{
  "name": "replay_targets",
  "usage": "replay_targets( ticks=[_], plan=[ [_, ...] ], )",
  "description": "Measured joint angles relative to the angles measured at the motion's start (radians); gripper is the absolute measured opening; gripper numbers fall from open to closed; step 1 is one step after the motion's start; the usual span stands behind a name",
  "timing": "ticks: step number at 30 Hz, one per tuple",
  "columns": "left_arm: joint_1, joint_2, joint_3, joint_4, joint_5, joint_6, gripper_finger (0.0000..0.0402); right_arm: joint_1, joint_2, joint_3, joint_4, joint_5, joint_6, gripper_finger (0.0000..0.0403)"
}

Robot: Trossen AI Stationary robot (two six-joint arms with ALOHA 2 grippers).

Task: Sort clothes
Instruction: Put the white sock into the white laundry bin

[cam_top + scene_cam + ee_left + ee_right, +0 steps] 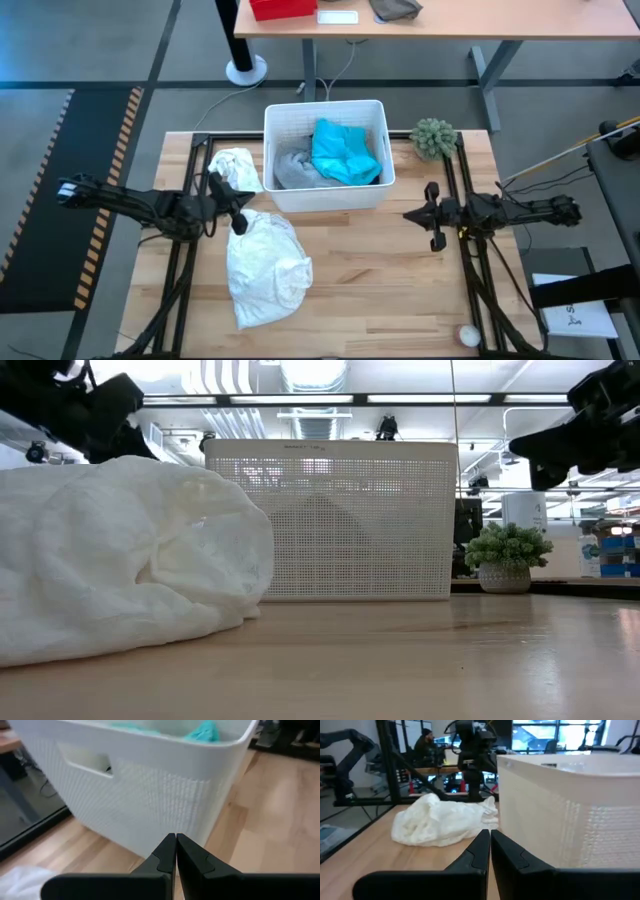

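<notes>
A white slatted basket [325,195] stands at the table's far middle; in it lie a turquoise piece [345,152] and a grey tee [292,170]. A white shirt [265,265] lies bunched on the table in front of the basket's left corner. A small white cloth [235,165] lies to the left of the basket. My left gripper [240,208] hangs shut and empty over the shirt's far edge, pointing at the basket wall [150,785]. My right gripper [410,214] hangs shut and empty to the right of the basket, pointing level toward the shirt [440,822].
A green potted plant sits at the far right, beside the basket. Black frame rails [470,270] run along both sides of the table. Bare wood [390,290] lies in front of the basket and to the right of the shirt. A person sits in the room beyond.
</notes>
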Motion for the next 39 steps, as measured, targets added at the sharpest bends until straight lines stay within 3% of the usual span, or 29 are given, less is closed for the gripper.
replay_targets(
  ticks=[12,22,28,33,39],
  plan=[
    [0.060,0.106,0.000,-0.064,-0.001,-0.054,0.0010,0.000,0.031,-0.001,-0.003,-0.011,0.011,0.0000],
    [0.061,0.225,0.000,-0.073,0.000,-0.046,0.0116,0.000,0.031,-0.002,-0.006,-0.020,0.069,0.0000],
    [0.062,0.257,0.000,-0.132,-0.004,-0.076,0.0162,0.001,0.024,-0.002,-0.010,-0.181,-0.099,0.0000],
    [0.070,0.257,0.000,-0.234,-0.004,-0.130,0.0160,0.001,0.006,-0.002,-0.014,-0.171,-0.158,0.0000],
    [0.106,0.276,0.000,-0.252,0.032,-0.138,0.0135,0.000,0.018,-0.002,-0.015,-0.067,-0.176,0.0000]
  ],
)
